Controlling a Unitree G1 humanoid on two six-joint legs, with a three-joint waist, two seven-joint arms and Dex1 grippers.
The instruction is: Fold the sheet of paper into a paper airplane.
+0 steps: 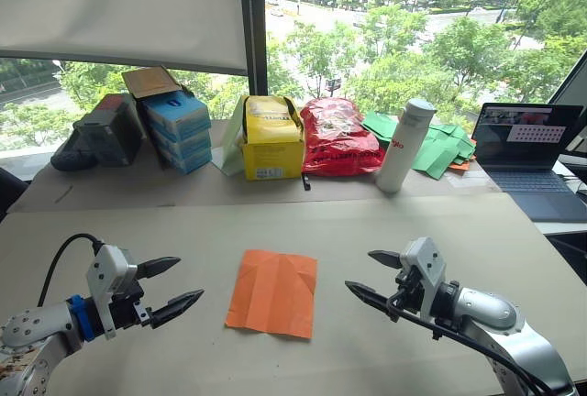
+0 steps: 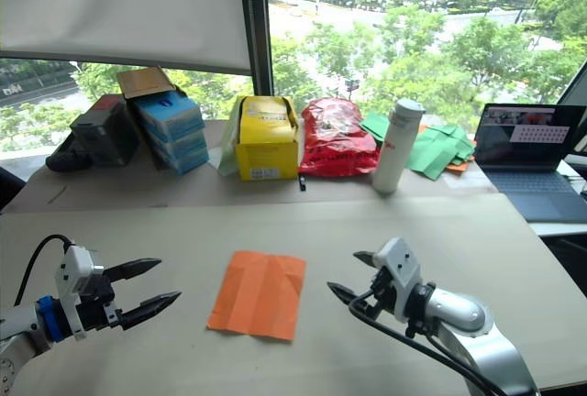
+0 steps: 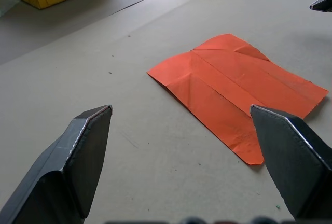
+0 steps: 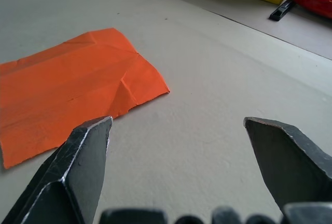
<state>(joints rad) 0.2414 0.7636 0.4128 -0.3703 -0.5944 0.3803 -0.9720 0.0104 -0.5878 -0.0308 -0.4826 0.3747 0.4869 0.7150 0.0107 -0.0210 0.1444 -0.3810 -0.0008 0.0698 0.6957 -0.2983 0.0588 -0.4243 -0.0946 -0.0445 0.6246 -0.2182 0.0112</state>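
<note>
The thin, creased bright orange sheet of paper (image 1: 272, 291) is lying flat mid-desk between both spread, empty end effectors: left (image 1: 170, 288), right (image 1: 375, 278). Light and floppy; likely best pinching an edge.

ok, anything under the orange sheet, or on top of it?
Nothing on top: the sheet of paper lies flat and creased on the table, with both open pincers off it, left pincer and right pincer. Whatever is beneath it is covered.
</note>
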